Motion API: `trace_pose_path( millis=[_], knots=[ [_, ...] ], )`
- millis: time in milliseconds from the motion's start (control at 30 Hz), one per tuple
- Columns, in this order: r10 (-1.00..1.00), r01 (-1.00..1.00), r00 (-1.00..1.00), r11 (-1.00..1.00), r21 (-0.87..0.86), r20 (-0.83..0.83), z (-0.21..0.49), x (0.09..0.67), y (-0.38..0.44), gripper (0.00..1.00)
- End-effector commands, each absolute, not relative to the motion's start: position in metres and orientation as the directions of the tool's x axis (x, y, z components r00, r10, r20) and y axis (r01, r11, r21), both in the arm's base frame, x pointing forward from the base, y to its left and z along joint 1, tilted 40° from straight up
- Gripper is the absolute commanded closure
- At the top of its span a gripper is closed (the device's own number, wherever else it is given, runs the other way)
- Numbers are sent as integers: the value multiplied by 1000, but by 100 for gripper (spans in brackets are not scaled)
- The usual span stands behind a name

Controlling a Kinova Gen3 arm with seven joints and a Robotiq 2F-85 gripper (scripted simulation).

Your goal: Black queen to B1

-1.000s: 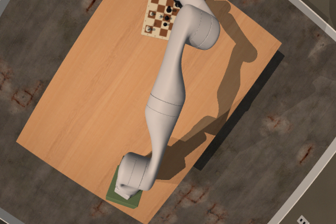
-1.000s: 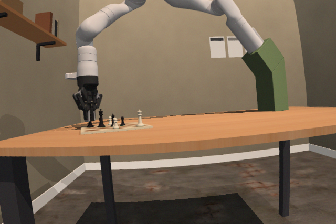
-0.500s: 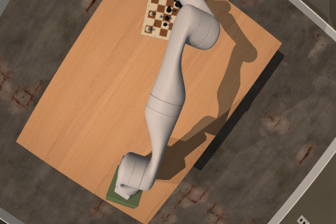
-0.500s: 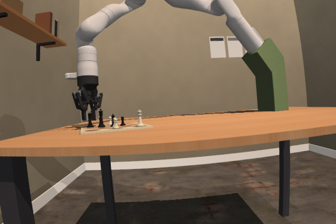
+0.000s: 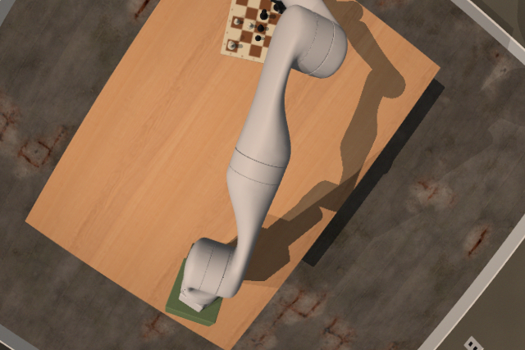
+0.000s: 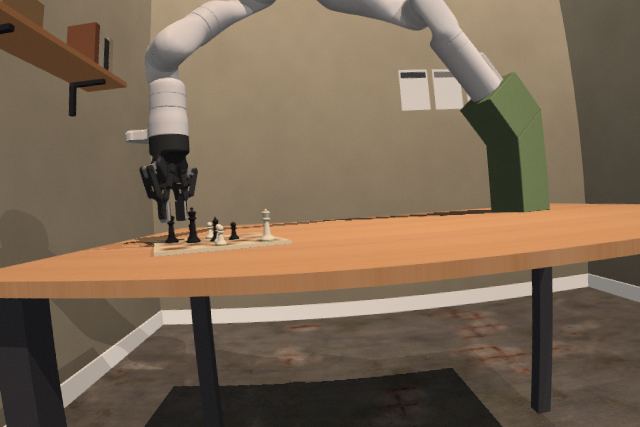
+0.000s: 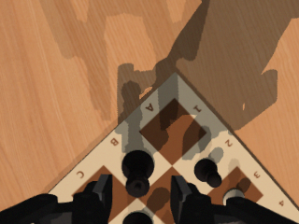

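Note:
The black queen (image 7: 137, 170) stands upright on the light square next to the letter B, in the row marked 1, at the corner of the chessboard (image 7: 182, 159). In the side view the queen (image 6: 171, 231) is at the board's left end. My gripper (image 7: 141, 189) is open, one finger on each side of the queen with a gap on both sides. In the side view its fingertips (image 6: 172, 214) hang on either side of the queen's head. In the top view the arm hides the gripper and the near corner of the board (image 5: 252, 22).
A black pawn (image 7: 207, 172) stands diagonally next to the queen. A taller black piece (image 6: 192, 226), several white and black pieces and a tall white piece (image 6: 266, 224) stand farther along the board. A wall shelf (image 6: 56, 55) hangs at the left.

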State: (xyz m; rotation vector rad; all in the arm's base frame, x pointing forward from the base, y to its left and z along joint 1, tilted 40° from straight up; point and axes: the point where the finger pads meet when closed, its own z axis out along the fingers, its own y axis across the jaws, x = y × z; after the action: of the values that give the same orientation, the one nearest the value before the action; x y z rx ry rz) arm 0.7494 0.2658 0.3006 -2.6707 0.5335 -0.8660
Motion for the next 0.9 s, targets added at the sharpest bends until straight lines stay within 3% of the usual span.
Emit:
trace_pose_path(
  millis=[0, 600, 633, 867],
  knots=[
    [-428, -251, 744, -891, -379, 513, 322, 741, 263, 59],
    [-428, -251, 744, -891, -379, 513, 362, 709, 255, 59],
    [-428, -251, 744, -891, -379, 513, 362, 709, 255, 0],
    [-428, -251, 744, -891, -379, 513, 362, 709, 255, 0]
  ],
)
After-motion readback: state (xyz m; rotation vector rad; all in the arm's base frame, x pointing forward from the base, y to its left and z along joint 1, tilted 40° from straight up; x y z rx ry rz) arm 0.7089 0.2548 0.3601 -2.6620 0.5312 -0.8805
